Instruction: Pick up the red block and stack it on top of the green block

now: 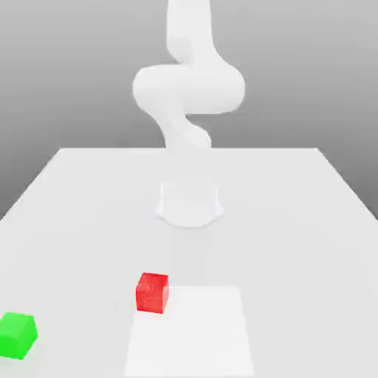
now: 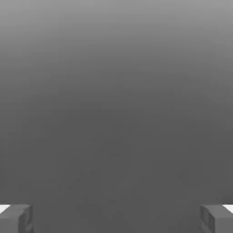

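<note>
Gripper (image 2: 116, 218) wide open, empty (nothing between fingers); red block (image 1: 152, 292) sits on table (image 1: 310, 221), green block (image 1: 16, 334) at its 8 o'clock, well apart—risk: off-centre descent nudges red away.

Arm (image 1: 188, 88): upper part cut off by exterior view's top edge; lower links pale, blending into tabletop (image 1: 295, 221), outline hard to trace. Green block (image 1: 17, 335): near exterior view's left edge, close to the frame's bottom. Fingertips (image 2: 16, 218): cut off by hand view's edges, only inner corners visible.
</note>
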You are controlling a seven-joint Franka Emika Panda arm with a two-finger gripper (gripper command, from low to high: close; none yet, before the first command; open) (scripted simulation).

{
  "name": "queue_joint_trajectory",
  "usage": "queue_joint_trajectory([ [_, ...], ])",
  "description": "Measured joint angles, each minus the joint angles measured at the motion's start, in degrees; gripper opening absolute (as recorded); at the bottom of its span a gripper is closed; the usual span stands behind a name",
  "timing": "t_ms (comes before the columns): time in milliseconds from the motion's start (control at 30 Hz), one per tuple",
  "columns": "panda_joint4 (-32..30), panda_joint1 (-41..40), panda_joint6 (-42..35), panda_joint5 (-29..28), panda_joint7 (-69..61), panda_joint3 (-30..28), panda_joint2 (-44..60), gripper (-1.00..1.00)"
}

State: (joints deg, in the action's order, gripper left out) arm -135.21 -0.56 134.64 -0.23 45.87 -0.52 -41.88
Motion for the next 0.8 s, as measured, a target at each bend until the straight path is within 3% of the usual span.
queue_joint_trajectory([
  [567,-27.8,-4.9,24.9,-1.0,-0.4,-4.7,35.5,0.00],
  [800,-27.8,-7.0,38.0,3.4,-3.7,-2.1,51.5,0.00],
])
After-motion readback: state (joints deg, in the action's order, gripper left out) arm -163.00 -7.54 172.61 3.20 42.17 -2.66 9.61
